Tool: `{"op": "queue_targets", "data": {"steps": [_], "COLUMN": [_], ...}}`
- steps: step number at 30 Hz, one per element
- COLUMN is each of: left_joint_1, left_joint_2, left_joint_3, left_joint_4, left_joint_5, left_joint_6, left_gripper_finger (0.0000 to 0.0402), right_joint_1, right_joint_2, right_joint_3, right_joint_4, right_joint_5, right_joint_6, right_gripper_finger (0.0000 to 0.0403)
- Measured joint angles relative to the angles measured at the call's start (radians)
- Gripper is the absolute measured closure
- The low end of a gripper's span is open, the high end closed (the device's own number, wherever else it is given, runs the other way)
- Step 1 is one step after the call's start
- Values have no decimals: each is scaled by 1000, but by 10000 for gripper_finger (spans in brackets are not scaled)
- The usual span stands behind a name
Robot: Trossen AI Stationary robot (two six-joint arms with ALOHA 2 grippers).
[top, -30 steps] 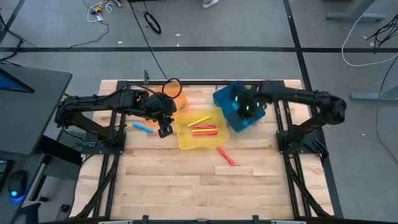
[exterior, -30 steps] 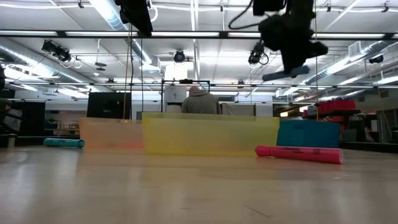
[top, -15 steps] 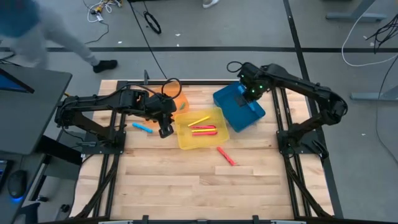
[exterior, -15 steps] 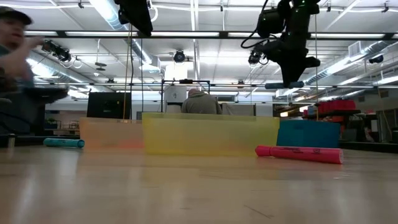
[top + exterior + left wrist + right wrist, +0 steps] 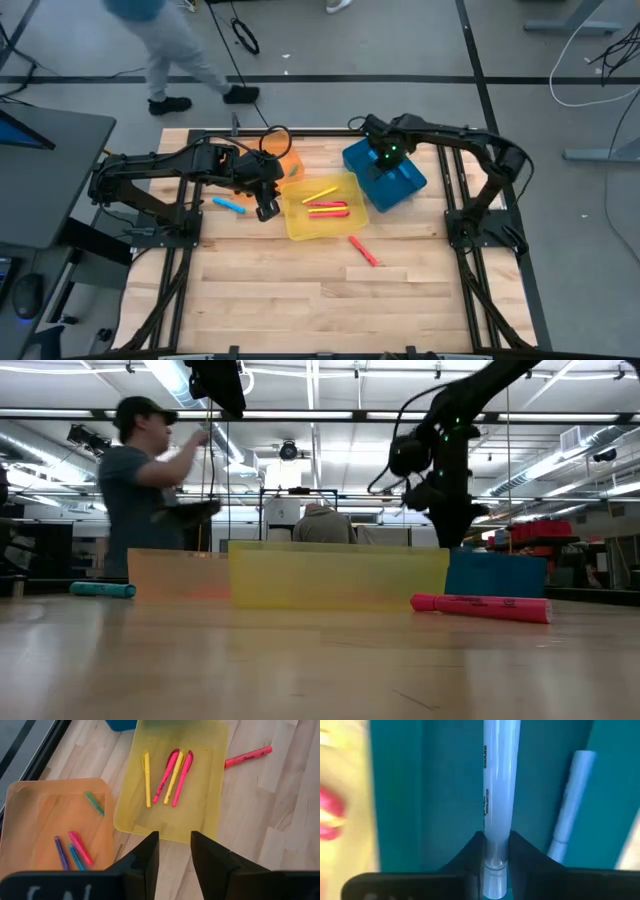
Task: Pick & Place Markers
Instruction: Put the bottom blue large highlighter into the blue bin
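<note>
Over the blue translucent bin (image 5: 385,173), the right end effector (image 5: 496,851) is clamped on a smooth, pale blue marker (image 5: 500,780), with a second pale marker (image 5: 570,805) lying in the bin just beside it. In the yellow bin (image 5: 210,750) lie slim sticks — two yellow markers (image 5: 147,780) and two pink markers (image 5: 182,771). The orange bin (image 5: 30,815) holds green, purple, blue and pink ones. A red marker (image 5: 363,250) and a teal marker (image 5: 228,205) lie loose on the wood-plank table (image 5: 300,300). The left end effector (image 5: 172,851) hangs near the yellow bin's edge, fingers apart and empty. A person (image 5: 140,485) stands beyond the table.
</note>
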Motion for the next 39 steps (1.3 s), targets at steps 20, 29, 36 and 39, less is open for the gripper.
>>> {"op": "queue_targets", "data": {"steps": [20, 29, 36, 39], "left_joint_1": [0, 0, 0, 0], "left_joint_2": [0, 0, 0, 0], "left_joint_3": [0, 0, 0, 0], "left_joint_4": [0, 0, 0, -1], "left_joint_5": [0, 0, 0, 0], "left_joint_6": [-25, -25, -25, -26], "left_gripper_finger": [285, 285, 285, 285], "right_joint_1": [-43, -43, -43, -43], "right_joint_2": [143, 143, 138, 113], "right_joint_3": [-113, -113, -114, -114], "right_joint_4": [148, 151, 122, 119], "right_joint_5": [-2, -2, -2, -2], "right_joint_6": [-49, -40, -40, -42], "right_gripper_finger": [351, 281, 229, 218]}}
